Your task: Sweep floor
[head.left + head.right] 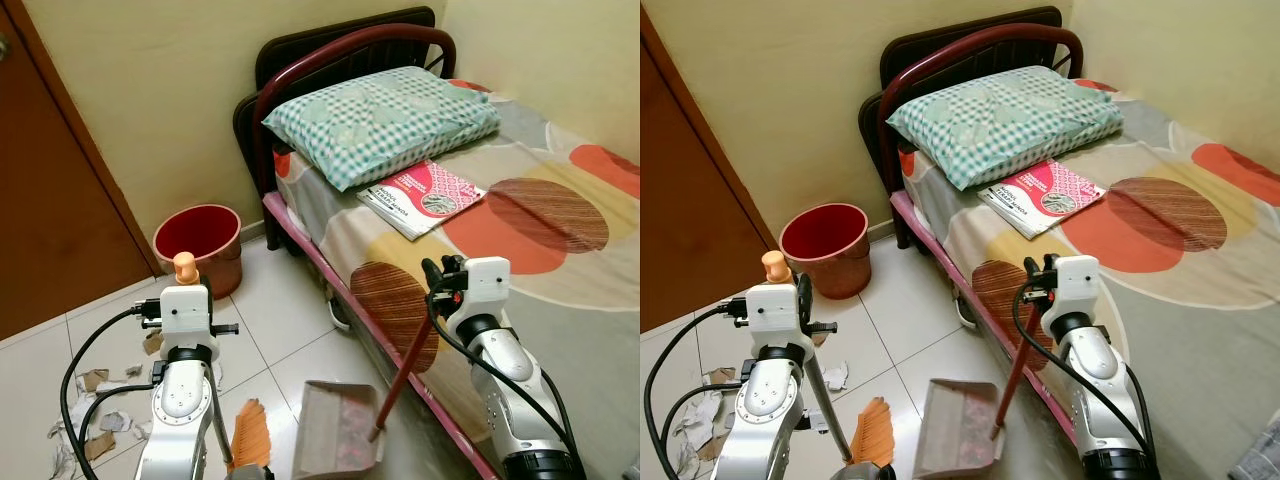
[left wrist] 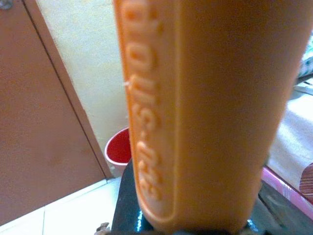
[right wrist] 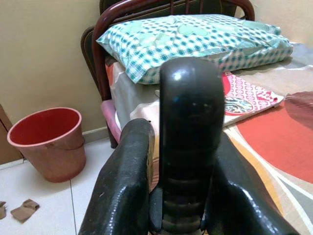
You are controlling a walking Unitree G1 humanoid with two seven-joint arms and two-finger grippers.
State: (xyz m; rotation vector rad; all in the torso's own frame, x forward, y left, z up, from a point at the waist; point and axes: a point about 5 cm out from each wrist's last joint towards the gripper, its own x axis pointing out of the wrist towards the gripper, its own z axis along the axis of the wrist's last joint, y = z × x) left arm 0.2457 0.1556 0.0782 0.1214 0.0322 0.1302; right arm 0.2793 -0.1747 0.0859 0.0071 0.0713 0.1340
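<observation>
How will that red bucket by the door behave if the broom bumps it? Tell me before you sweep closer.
The red bucket looks like thin plastic with nothing visible inside, so it is probably light and would slide easily on the glossy tiles. Its mouth is wider than its base, so a knock near the rim may tip it. The paper scraps should scatter readily under the broom.

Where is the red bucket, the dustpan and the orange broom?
Red bucket (image 1: 199, 232): left eye view, on its red inner wall.
Dustpan (image 1: 335, 425): left eye view, on the flat tray.
Orange broom (image 1: 250, 433): left eye view, on its bristles.
</observation>
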